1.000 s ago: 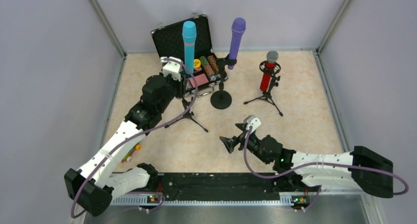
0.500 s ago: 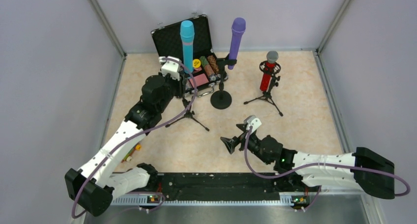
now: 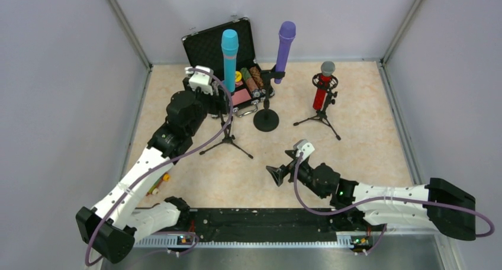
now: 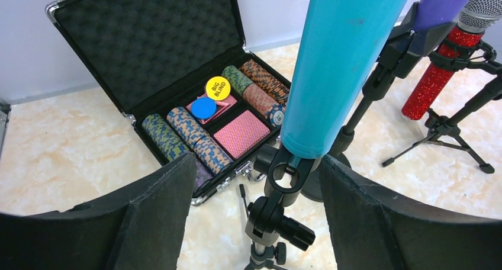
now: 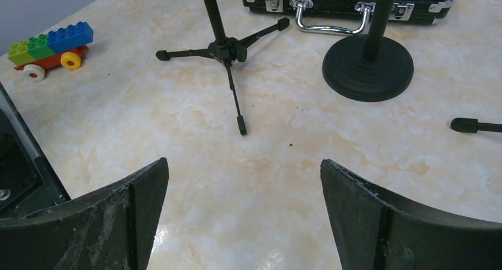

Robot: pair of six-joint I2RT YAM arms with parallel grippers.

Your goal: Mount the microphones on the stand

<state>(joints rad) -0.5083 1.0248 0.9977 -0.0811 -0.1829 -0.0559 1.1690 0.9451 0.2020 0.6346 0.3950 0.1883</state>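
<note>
**Status.** All three mics sit in stands at the far side of the table [image 3: 367, 104].
- Blue mic [image 3: 228, 60]: tail end in the clip of the tripod stand [image 3: 228, 141], just in front of the open chip case [image 3: 210, 45].
- Purple mic [image 3: 284, 48]: on the round-base stand [image 3: 266, 119].
- Red mic [image 3: 321, 95]: in the cradle of the small tripod [image 3: 322, 121], right of the others.

**Grippers.**
- Left gripper [image 4: 256, 187]: jaws spread either side of the blue mic's lower end and clip, w/ a gap on both sides. Nothing grasped.
- Right gripper [image 5: 243, 175]: spread wide over bare table, well apart from the stands. Nothing grasped.

**Orientation.**
- Blue mic: long axis approx. vertical, head up, tail down in the clip.
- Purple mic: head up, top leaning slightly right.
- Red mic: near upright, silver mesh head up.

**Risks (judgement).**
1. The blue mic is held only at its tail, so the load is top-heavy on a light tripod. A sideways or skewed pull-back could let a pad catch the mic or clip and tip the stand toward the case or the purple mic's stand.
2. The left arm's cable hangs close to the tripod's pole in the top view and could snag on retreat.
3. Can't confirm the clip is fully seated. If it's loose, the mic may sag or slide out.

Rec. a straight retreat, along the gap.
</note>
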